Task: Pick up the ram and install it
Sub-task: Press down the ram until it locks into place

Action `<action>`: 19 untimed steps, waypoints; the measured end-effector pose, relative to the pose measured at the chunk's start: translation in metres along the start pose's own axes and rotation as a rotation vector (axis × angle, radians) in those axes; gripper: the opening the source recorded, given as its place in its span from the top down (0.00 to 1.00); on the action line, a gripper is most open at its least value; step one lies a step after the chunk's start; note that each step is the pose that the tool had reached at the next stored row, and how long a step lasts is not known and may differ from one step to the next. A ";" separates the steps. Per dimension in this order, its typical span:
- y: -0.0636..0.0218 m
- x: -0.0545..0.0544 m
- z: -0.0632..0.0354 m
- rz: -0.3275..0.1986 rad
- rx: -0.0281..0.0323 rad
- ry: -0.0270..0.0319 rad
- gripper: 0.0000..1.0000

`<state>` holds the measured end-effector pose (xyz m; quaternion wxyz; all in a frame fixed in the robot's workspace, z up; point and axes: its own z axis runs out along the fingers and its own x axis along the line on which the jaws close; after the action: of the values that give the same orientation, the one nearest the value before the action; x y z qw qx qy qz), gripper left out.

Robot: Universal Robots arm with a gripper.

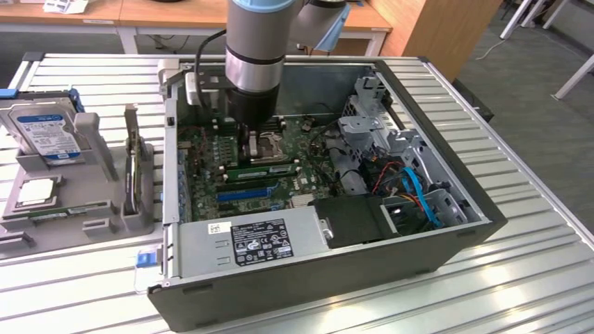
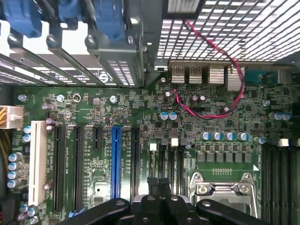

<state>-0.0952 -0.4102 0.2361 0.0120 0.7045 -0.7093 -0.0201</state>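
My black two-fingered gripper (image 2: 158, 183) hung inside the open black desktop computer case (image 1: 436, 261), low over the large green motherboard (image 2: 140, 117), and its fingertips (image 2: 153, 183) were pressed together with nothing between them. In the wrist view they sat just beside the silver metal processor socket frame (image 2: 222, 190), with the long blue expansion slot (image 2: 115, 164) and the white slot (image 2: 38, 161) further off along the board, and a thin red wire (image 2: 220, 56) looped across the perforated metal wall. From the exterior view, my grey and silver arm (image 1: 255, 42) came down over the board near the socket (image 1: 269, 149). The long narrow green ram stick (image 1: 264, 169) lay across the motherboard just in front of that socket, seemingly seated in a slot, close beneath my gripper (image 1: 250, 149). At the exterior view's left, a grey plastic parts holder (image 1: 102, 202) stood on the ribbed metal table (image 1: 519, 278), carrying a silver hard drive with a blue label (image 1: 46, 132)
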 end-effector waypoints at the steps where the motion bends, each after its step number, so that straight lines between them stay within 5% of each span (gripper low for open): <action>1: 0.0001 0.000 -0.0022 0.000 0.0000 0.0000 0.90; 19: 0.0017 0.000 -0.0363 0.000 0.0000 0.0001 0.90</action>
<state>-0.0953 -0.4103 0.2725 0.0121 0.7045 -0.7093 -0.0200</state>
